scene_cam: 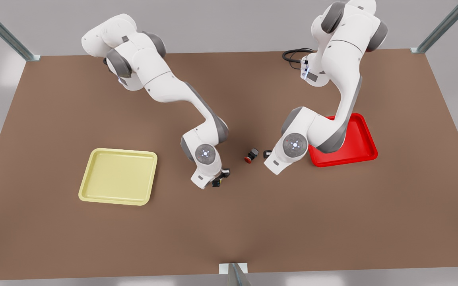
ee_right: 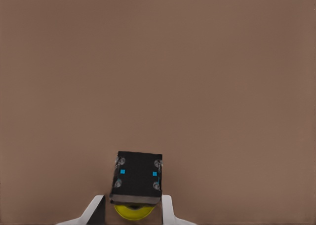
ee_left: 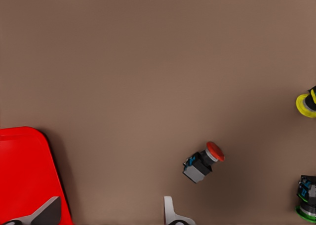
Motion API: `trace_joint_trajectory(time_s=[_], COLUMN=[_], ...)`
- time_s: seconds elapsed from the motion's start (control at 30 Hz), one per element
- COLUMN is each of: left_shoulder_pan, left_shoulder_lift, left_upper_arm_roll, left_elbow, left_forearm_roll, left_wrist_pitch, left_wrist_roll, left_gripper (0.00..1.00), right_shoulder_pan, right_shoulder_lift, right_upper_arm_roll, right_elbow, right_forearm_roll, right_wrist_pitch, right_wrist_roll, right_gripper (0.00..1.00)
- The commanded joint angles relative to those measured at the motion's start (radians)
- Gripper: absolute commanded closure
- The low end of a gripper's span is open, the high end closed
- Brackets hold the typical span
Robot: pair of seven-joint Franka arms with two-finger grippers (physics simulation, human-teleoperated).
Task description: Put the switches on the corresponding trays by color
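Note:
The yellow switch (ee_right: 137,183) sits between the fingers of my right gripper (ee_right: 131,211), which is shut on its dark body; its yellow cap points toward the wrist. In the front view this switch (scene_cam: 217,182) is at the tip of the arm on the front view's left, right of the pale yellow tray (scene_cam: 118,176). The red switch (ee_left: 203,162) lies on its side on the table, red cap up and away from my left gripper (ee_left: 108,219), which hangs open just short of it. The red tray (scene_cam: 348,141) lies partly under that arm.
A green-capped switch (ee_left: 307,204) stands close to the yellow one, near the right gripper (scene_cam: 224,173). A black cable (scene_cam: 294,55) loops at the back of the brown table (scene_cam: 229,234). Metal posts stand at the table's corners and front edge.

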Motion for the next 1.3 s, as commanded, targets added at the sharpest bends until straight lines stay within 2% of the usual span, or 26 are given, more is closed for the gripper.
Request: trace_joint_trajectory(time_s=[0.0, 0.17, 0.2, 0.4, 0.47, 0.53, 0.63, 0.87, 1.2, 1.27], left_shoulder_pan=[-0.001, 0.002, 0.004, 0.004, 0.004, 0.004, 0.004, 0.004, -0.001, -0.012], left_shoulder_lift=[-0.002, -0.002, -0.003, -0.002, 0.000, 0.000, 0.000, -0.002, 0.009, 0.020], left_upper_arm_roll=[0.000, 0.001, 0.001, 0.001, 0.001, 0.001, 0.001, 0.001, 0.001, 0.000], left_elbow=[0.000, 0.000, -0.002, 0.000, 0.000, -0.002, -0.002, -0.002, 0.002, 0.009], left_forearm_roll=[0.000, 0.000, 0.000, 0.000, 0.000, 0.000, 0.000, 0.002, 0.000, -0.001], left_wrist_pitch=[-0.002, -0.003, -0.005, -0.002, 0.000, 0.000, -0.002, -0.003, 0.003, 0.014], left_wrist_roll=[0.000, 0.000, 0.000, 0.000, 0.000, 0.000, 0.000, 0.000, -0.011, -0.040], left_gripper=[0.00, 0.00, 0.00, 0.00, 0.00, 0.00, 0.00, 0.00, 0.00, 0.00], right_shoulder_pan=[-0.003, -0.009, -0.009, -0.034, -0.048, -0.060, -0.075, -0.028, -0.029, -0.029], right_shoulder_lift=[0.000, 0.013, 0.015, 0.038, 0.038, 0.059, 0.095, 0.148, 0.171, 0.171], right_upper_arm_roll=[0.000, 0.000, 0.000, -0.003, -0.034, -0.034, -0.034, -0.031, -0.035, -0.035], right_elbow=[0.000, 0.003, 0.006, 0.007, 0.009, 0.011, 0.015, 0.092, 0.090, 0.090], right_forearm_roll=[0.000, 0.002, 0.002, -0.005, -0.002, 0.008, 0.011, 0.046, 0.046, 0.046], right_wrist_pitch=[-0.010, -0.010, -0.002, 0.051, 0.057, 0.128, 0.203, 0.206, 0.208, 0.208], right_wrist_roll=[0.001, -0.012, -0.008, 0.000, 0.012, 0.247, 0.301, 0.344, 0.336, 0.336], right_gripper=[0.45, 0.42, 0.00, 0.00, 0.00, 0.00, 0.00, 0.00, 0.00, 0.28])
